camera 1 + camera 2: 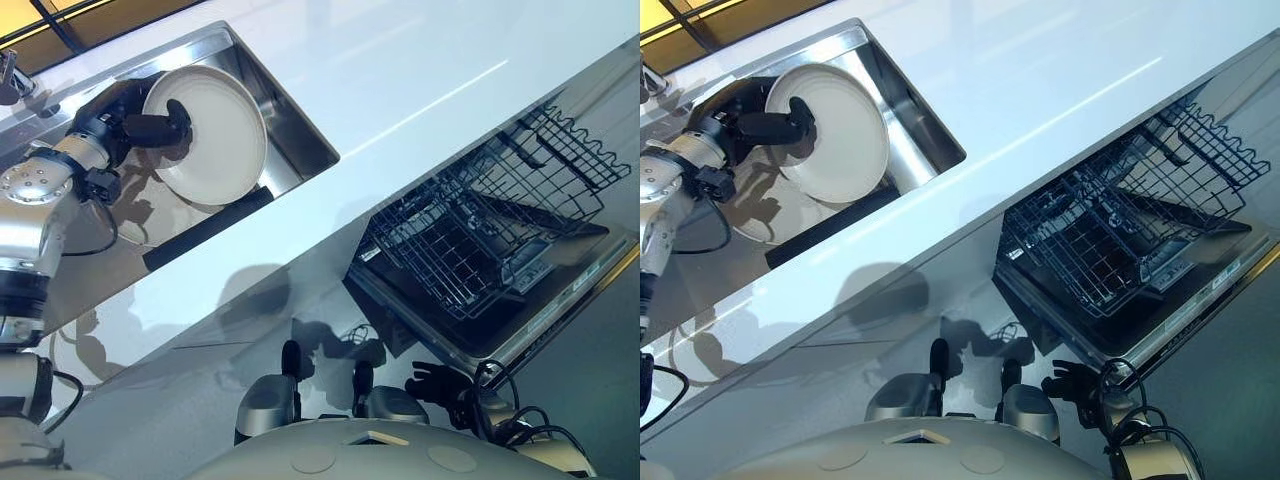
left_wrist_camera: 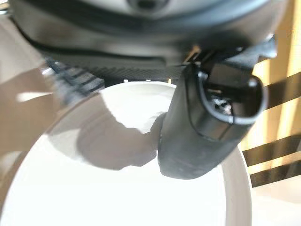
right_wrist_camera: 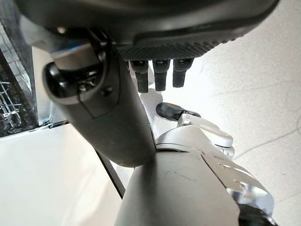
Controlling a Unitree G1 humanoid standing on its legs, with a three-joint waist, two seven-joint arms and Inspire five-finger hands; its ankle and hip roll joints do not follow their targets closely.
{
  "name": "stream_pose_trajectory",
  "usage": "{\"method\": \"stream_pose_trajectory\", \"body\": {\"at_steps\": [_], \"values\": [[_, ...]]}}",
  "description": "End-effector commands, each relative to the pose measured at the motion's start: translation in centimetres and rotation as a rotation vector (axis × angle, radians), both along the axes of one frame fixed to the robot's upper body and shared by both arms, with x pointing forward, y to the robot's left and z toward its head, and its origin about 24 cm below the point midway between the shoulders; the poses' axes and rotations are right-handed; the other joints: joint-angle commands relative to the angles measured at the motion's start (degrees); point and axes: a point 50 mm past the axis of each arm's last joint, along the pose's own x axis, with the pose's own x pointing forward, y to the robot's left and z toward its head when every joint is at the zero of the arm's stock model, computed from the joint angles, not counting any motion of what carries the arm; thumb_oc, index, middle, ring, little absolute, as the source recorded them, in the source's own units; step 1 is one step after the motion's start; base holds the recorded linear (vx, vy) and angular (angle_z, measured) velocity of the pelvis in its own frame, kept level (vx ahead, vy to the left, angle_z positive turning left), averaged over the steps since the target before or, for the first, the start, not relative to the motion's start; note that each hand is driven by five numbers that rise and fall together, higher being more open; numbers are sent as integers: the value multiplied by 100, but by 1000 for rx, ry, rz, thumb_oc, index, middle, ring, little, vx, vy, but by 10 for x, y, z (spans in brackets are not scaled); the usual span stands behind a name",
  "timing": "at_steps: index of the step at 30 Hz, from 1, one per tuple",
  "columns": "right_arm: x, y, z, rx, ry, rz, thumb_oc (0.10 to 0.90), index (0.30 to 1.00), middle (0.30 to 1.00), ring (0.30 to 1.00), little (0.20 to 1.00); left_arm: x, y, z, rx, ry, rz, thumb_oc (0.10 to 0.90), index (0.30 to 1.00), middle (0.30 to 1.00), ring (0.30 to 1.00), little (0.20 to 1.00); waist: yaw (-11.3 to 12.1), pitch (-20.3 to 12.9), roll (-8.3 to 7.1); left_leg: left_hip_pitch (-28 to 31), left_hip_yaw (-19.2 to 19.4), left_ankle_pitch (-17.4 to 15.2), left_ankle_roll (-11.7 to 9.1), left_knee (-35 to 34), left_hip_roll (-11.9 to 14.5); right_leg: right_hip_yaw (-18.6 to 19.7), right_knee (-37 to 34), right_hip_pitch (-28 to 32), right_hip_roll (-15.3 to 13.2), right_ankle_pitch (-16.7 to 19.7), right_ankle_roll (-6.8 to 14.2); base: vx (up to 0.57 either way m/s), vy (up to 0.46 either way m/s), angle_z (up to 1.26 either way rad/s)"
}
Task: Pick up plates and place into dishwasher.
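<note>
A round white plate (image 1: 215,135) is held tilted above the steel sink (image 1: 300,120) at the upper left. My left hand (image 1: 115,115) is shut on its rim, with the thumb (image 2: 207,122) pressed on the plate's face (image 2: 94,197) and the fingers hidden behind it. The dishwasher (image 1: 520,310) stands open at the right, its dark wire rack (image 1: 470,240) pulled out and bare. My right hand (image 1: 432,382) hangs low in front of the dishwasher door, fingers (image 3: 162,75) relaxed and holding nothing.
A long white counter (image 1: 420,90) runs between the sink and the dishwasher. A black bar (image 1: 205,228) lies along the sink's near side. A pale round shape, perhaps another plate (image 1: 765,215), lies in the sink. A tap (image 1: 12,75) stands at the far left.
</note>
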Motion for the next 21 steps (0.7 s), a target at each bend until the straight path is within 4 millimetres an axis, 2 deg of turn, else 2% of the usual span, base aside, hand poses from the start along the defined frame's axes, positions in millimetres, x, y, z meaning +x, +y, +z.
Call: {"method": "stream_pose_trajectory", "body": {"at_steps": [1,4,7,8,10,13,17,19,21], "values": [[-31,-23,1,-58,69,-13,800,900,900,900,900,-19,17,79,-109,-504,136,100,300,300,300,200,-61,-821,400,91,-20,-861,344,170,-503,110,732,-619,255,-512,238,0,0,0],[-25,-21,2,-71,25,39,800,900,900,900,900,-25,19,90,-91,-594,193,100,300,300,300,200,-78,-861,398,140,-5,-859,331,123,-482,107,693,-567,261,-526,225,-4,-33,-4],[-6,-11,8,-64,-89,212,800,900,900,900,900,-34,18,107,-23,-705,246,100,300,300,300,200,-119,-887,378,190,31,-861,322,84,-450,80,671,-526,254,-540,219,-18,-60,0],[7,-2,12,-12,-145,259,800,900,900,900,900,-37,17,113,-19,-749,263,100,300,300,300,200,-139,-894,360,196,48,-863,318,80,-435,72,674,-521,248,-552,217,-28,-81,0],[23,13,20,111,-215,239,800,900,900,900,900,-41,15,120,23,-803,281,100,300,300,300,200,-191,-918,336,213,79,-866,309,66,-421,44,662,-508,242,-565,213,-34,-96,-1],[37,42,34,480,-301,53,800,900,900,900,900,-47,12,126,99,-898,312,100,300,300,300,200,-284,-975,303,241,125,-871,289,45,-397,13,627,-476,237,-584,206,-34,-95,-2],[46,83,49,1015,-355,-406,800,900,900,900,900,-52,4,124,179,-1000,322,100,300,300,300,200,-391,-1063,299,268,188,-884,274,9,-378,5,552,-443,253,-575,207,-36,-63,0],[49,101,58,1212,-345,-544,800,900,900,900,900,-54,-3,121,222,-1033,321,100,300,300,300,200,-457,-1096,317,267,237,-893,267,9,-362,0,497,-428,254,-545,222,-37,-28,-3],[50,114,66,1314,-326,-617,800,900,900,900,900,-56,-12,116,301,-1061,327,100,300,300,300,200,-535,-1127,333,264,302,-898,267,9,-341,15,451,-425,250,-511,237,-36,-12,-5]]}}
